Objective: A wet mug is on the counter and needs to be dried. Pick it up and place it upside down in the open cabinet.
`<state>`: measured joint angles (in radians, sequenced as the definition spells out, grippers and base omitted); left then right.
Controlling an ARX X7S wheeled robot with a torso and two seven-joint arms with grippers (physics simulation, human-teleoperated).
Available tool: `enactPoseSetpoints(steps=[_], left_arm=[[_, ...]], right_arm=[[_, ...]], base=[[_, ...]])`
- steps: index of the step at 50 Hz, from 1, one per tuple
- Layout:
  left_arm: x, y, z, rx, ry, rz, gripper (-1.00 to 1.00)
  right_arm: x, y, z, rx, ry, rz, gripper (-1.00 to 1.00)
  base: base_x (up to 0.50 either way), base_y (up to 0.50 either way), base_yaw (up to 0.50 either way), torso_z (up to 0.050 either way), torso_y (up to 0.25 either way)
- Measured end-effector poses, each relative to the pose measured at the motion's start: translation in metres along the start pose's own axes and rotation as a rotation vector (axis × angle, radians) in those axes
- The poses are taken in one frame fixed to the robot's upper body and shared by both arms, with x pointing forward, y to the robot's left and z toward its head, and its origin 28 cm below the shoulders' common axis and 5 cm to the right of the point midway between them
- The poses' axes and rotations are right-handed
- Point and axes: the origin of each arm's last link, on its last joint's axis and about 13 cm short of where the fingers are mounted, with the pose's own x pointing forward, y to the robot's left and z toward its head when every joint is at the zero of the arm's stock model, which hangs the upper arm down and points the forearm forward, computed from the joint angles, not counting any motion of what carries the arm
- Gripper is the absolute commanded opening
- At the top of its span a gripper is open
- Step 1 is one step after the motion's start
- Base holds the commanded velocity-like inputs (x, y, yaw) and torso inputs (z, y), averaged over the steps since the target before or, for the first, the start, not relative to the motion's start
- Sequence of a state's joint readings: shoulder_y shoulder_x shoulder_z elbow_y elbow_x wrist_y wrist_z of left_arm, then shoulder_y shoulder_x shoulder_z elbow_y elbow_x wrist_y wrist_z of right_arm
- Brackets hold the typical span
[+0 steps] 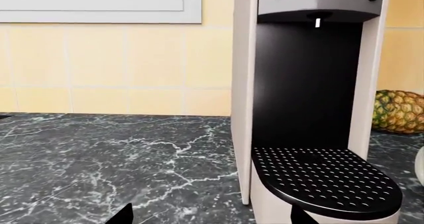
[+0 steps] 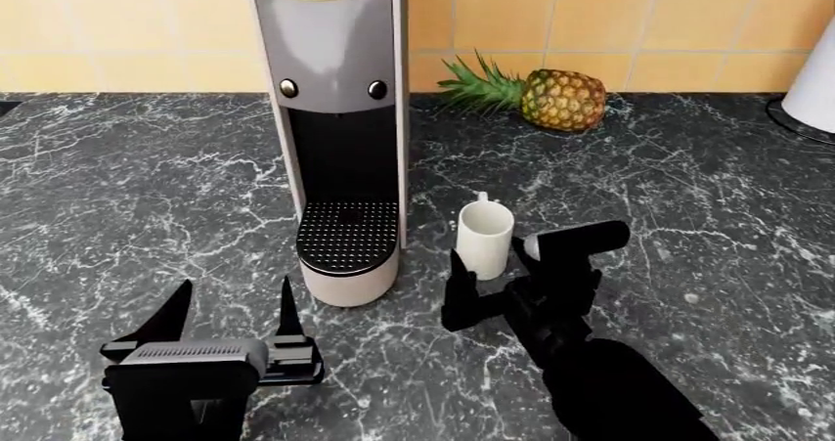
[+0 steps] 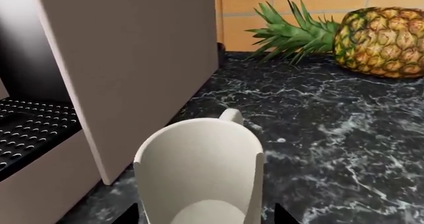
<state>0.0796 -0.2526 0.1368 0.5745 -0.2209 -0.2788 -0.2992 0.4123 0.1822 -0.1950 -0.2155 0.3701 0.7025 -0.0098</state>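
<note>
**Head view: mug stands between the right arm's fingers**

Head view shows the mug (image 2: pixel 484 242) standing upright on the dark marble bench (image 2: pixel 679 187), just to the right of the tall coffee machine (image 2: pixel 336 118). Its handle points to the back wall. The right end effector (image 2: pixel 491 283) is at the mug, open, with one dark finger on each side of it. I cannot tell if the fingers touch the mug. In the right wrist view the mug (image 3: pixel 198 177) fills the near part of the picture, and the flat side of the coffee machine (image 3: pixel 126 65) stands close beside it. There is only a thin gap between them.

The left end effector (image 2: pixel 233 316) is open and holds nothing. It sits low over the bench, in front of the coffee machine and to its left. The left wrist view shows the machine's dotted drip tray (image 1: pixel 324 177) off to the right.

A pineapple (image 2: pixel 554 97) lies at the back by the yellow tiled wall (image 2: pixel 627 16), well apart from the mug. A large white object (image 2: pixel 815 94) shows at the right edge. The bench to the right of the mug is bare marble.
</note>
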Motion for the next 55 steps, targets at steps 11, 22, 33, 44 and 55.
enactPoseSetpoints(steps=[11, 22, 33, 44, 55], left_arm=[[0.0, 0.0, 0.0, -0.001, -0.001, 0.001, 1.0], [-0.001, 0.001, -0.001, -0.002, -0.001, 0.002, 1.0], [0.0, 0.001, 0.0, -0.003, -0.002, 0.003, 1.0], [0.0, 0.003, 0.006, -0.017, 0.001, -0.008, 1.0], [0.008, 0.015, 0.033, -0.071, 0.048, -0.098, 1.0]], right_arm=[[0.009, -0.001, -0.001, -0.024, 0.001, -0.01, 1.0], [0.013, -0.002, -0.001, -0.032, 0.0, -0.015, -1.0], [0.013, -0.002, -0.002, -0.027, -0.009, -0.019, -1.0], [-0.006, 0.0, 0.005, -0.048, -0.033, -0.028, -1.0], [-0.031, -0.004, 0.039, -0.181, -0.072, -0.036, -1.0]], base=[[0.0, 0.0, 0.0, 0.0, -0.001], [0.0, 0.0, 0.0, 0.0, -0.004], [0.0, 0.0, 0.0, 0.0, -0.002], [0.0, 0.0, 0.0, 0.0, 0.0], [0.0, 0.0, 0.0, 0.0, 0.0]])
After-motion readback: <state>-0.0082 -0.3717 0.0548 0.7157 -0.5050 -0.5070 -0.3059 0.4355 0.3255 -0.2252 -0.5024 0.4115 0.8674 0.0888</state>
